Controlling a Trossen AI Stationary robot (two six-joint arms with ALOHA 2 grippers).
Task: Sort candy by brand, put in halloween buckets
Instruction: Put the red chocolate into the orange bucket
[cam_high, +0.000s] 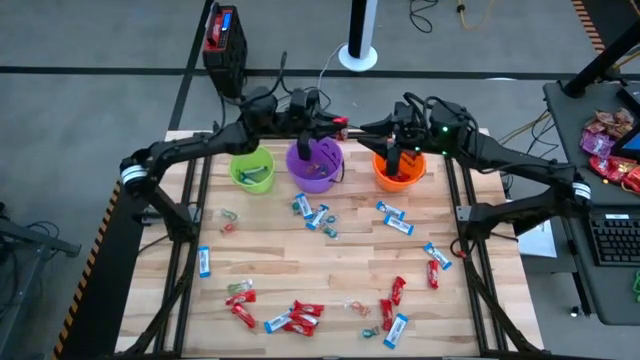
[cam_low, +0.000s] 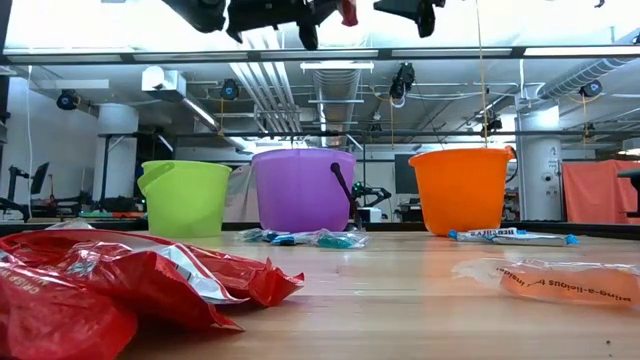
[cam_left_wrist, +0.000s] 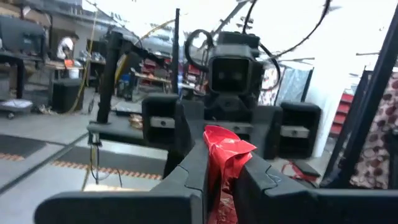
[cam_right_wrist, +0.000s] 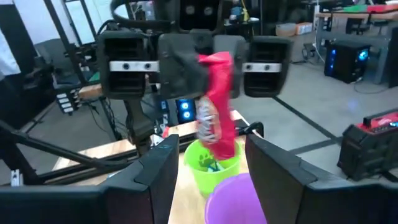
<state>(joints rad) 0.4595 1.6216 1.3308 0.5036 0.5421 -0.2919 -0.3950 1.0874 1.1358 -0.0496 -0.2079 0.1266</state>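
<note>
I am looking down on a pale wooden worktop carrying three round pails in a row along its far edge: the lime green bucket toward the far left corner, the purple bucket at the middle and the orange bucket toward the far right, all standing upright and each apart from its neighbour. Across the middle and near part of the worktop the loose candies are lying scattered flat, red wrappers clustering toward the near edge, blue-and-white ones spreading through the centre and right, their long axes pointing every which way. The left gripper is hovering above the gap between the purple and orange buckets, and its fingers are clenching a crumpled red candy, whose long axis is running roughly vertical in the right wrist view, the free end hanging down below the fingers. The right gripper is facing it from just beside, over the far rim of the orange bucket, with its jaws partly open on either side of that red candy and gripping nothing; whether they are touching the wrapper I cannot tell.
</note>
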